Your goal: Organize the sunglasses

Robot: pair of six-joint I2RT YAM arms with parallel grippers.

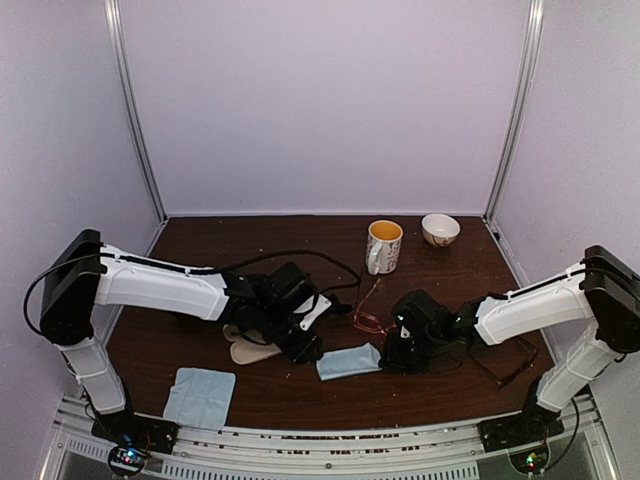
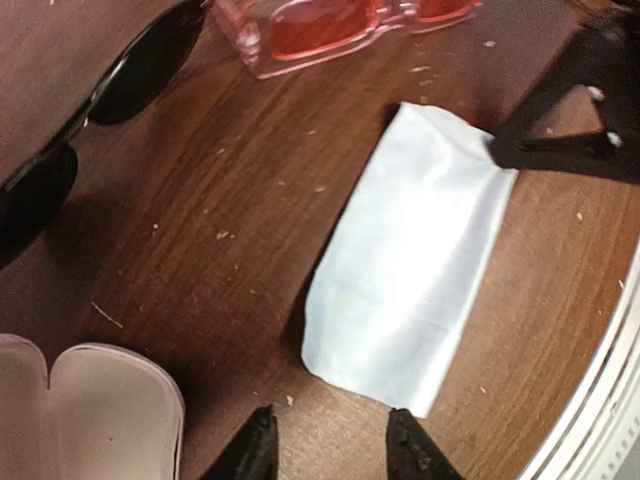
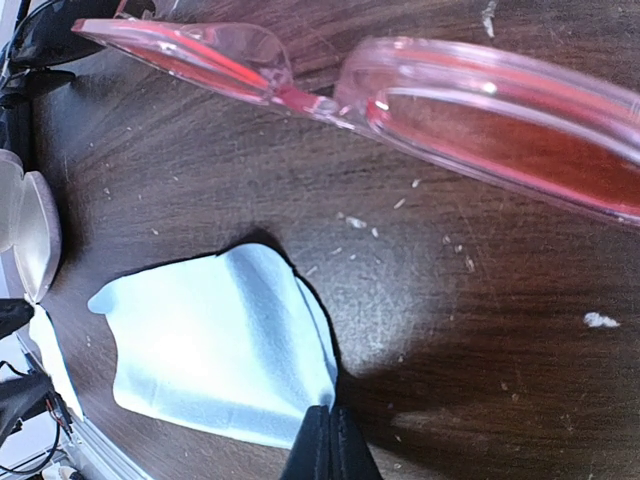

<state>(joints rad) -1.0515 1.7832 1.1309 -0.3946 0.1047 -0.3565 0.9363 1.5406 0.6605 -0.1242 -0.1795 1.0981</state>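
Observation:
Translucent pink-red sunglasses [image 1: 369, 321] lie at mid-table and fill the top of the right wrist view [image 3: 480, 110]. In the left wrist view they show at the top [image 2: 330, 25], with black dark-lensed sunglasses [image 2: 100, 100] at the upper left. A thin black-framed pair [image 1: 508, 366] lies under the right arm. My left gripper [image 2: 330, 412] hangs open and holds nothing, just short of the near edge of a folded light-blue cloth [image 2: 415, 270]. My right gripper [image 3: 330, 410] is shut on that cloth's corner [image 3: 210, 360], lifting the corner slightly.
An open pink case [image 2: 90, 410] lies beside the left gripper. A second light-blue cloth [image 1: 200, 396] lies at the front left. A mug [image 1: 384, 245] and a small bowl [image 1: 440, 229] stand at the back. The table's front rail [image 1: 330, 440] is close.

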